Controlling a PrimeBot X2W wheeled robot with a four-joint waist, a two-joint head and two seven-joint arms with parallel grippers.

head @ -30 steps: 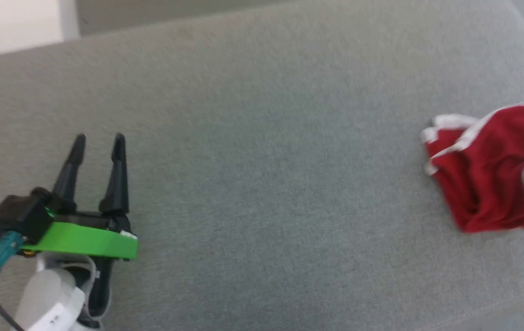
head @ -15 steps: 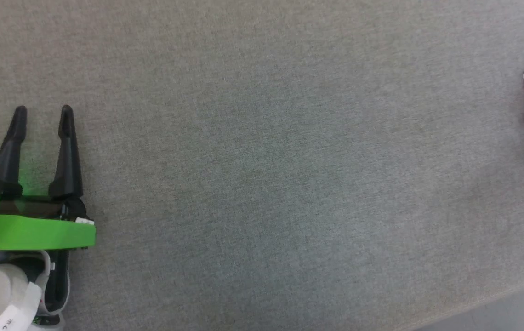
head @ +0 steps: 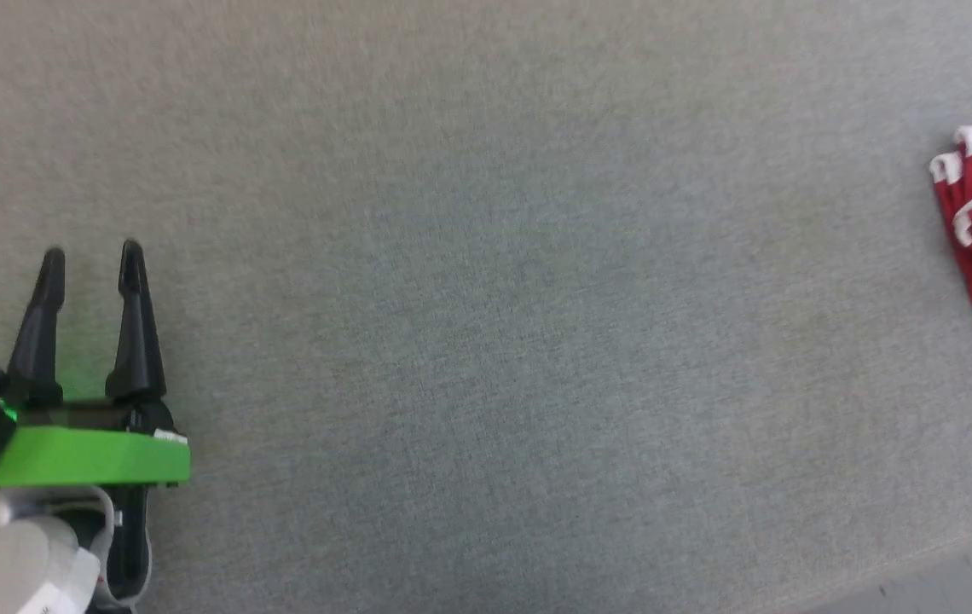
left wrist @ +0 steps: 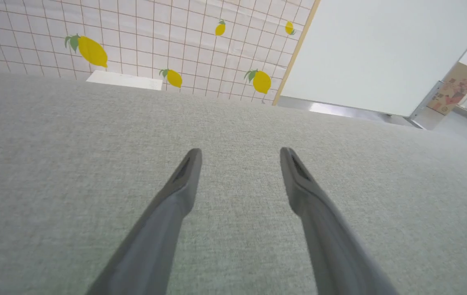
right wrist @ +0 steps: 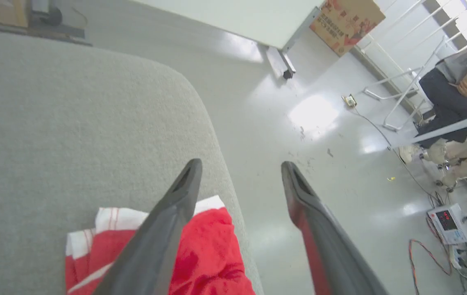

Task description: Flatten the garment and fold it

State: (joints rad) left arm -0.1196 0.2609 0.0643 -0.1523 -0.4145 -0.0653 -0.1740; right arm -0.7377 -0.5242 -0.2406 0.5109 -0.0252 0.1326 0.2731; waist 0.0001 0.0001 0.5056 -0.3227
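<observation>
**Where grey surface (head: 486,298) meets room, one garment (right wrist: 209,254) is counted**

The left fingers (head: 138,341) and right fingers (right wrist: 164,223) are spread, empty. The crumpled garment is seen just beneath the right pair, well apart from the left. Glossy floor (right wrist: 319,123) and lemon-tiled wall (left wrist: 135,37) are shown beyond.
</observation>
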